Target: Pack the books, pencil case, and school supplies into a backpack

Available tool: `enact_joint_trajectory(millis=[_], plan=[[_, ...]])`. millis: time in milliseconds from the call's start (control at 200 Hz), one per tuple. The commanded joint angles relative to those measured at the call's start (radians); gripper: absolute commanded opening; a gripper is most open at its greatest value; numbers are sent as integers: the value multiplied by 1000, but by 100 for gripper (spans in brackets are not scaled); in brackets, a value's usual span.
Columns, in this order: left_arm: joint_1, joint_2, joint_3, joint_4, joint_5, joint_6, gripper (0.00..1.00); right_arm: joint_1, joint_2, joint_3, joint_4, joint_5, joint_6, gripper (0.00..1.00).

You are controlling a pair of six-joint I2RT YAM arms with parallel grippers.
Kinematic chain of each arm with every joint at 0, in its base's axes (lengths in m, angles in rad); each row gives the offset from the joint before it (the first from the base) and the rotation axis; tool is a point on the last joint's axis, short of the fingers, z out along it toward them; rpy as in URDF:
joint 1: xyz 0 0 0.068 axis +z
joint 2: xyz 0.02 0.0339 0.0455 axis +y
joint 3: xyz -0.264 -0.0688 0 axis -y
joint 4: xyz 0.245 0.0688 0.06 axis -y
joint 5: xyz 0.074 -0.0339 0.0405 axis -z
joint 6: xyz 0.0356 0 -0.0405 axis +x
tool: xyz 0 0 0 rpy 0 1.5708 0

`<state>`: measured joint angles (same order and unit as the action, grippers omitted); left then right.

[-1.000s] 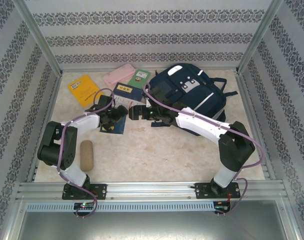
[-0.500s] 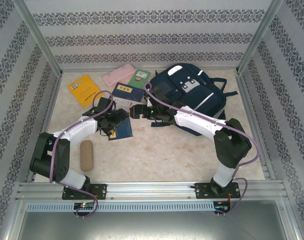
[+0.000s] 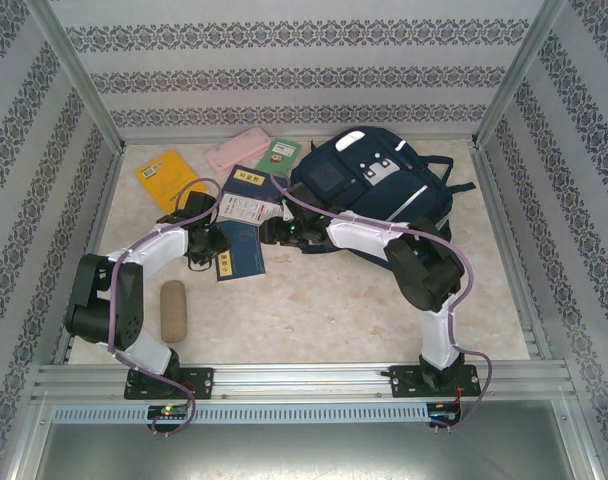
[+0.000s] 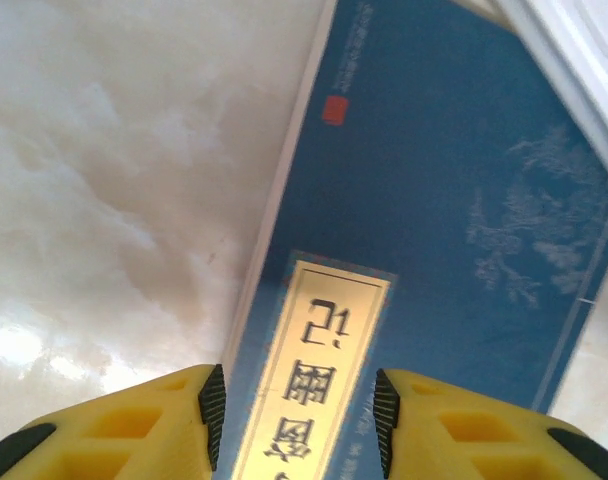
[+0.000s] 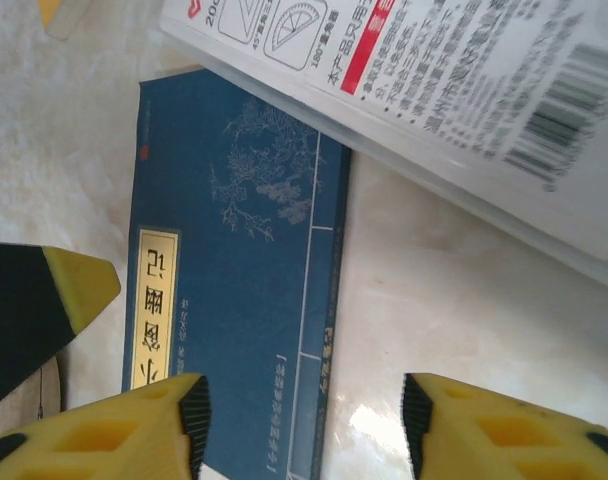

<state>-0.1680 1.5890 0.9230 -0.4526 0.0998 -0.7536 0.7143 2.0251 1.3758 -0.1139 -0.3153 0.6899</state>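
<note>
The navy book (image 3: 242, 255) lies on the tabletop (image 3: 314, 300) just left of the backpack (image 3: 384, 190). Left tool (image 4: 297, 410) and right tool (image 5: 306, 415) hover over it, jaws apart, gripping nothing; best to pinch one free edge squarely

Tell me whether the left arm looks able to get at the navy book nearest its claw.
Probably yes: the left claw hangs over the navy book, jaws apart; the white packet covers just one corner.

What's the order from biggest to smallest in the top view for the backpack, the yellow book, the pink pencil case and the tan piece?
1. backpack
2. yellow book
3. pink pencil case and tan piece: they look about alike, and the tan piece lies nearer the camera, so I won't rank them.
</note>
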Motion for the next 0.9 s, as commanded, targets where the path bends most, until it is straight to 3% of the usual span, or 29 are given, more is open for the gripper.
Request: enact_joint_trajectory(millis=[0, 420, 624, 894], plan=[[11, 31, -28, -15, -34, 55, 45, 18, 52, 73, 25, -26, -1, 51], [10, 108, -39, -36, -25, 43, 29, 22, 199, 151, -4, 2, -20, 48], [8, 74, -87, -38, 3, 19, 28, 43, 245, 174, 15, -95, 2, 48], [-9, 42, -143, -14, 37, -5, 27, 59, 220, 117, 191, -295, 119, 45]])
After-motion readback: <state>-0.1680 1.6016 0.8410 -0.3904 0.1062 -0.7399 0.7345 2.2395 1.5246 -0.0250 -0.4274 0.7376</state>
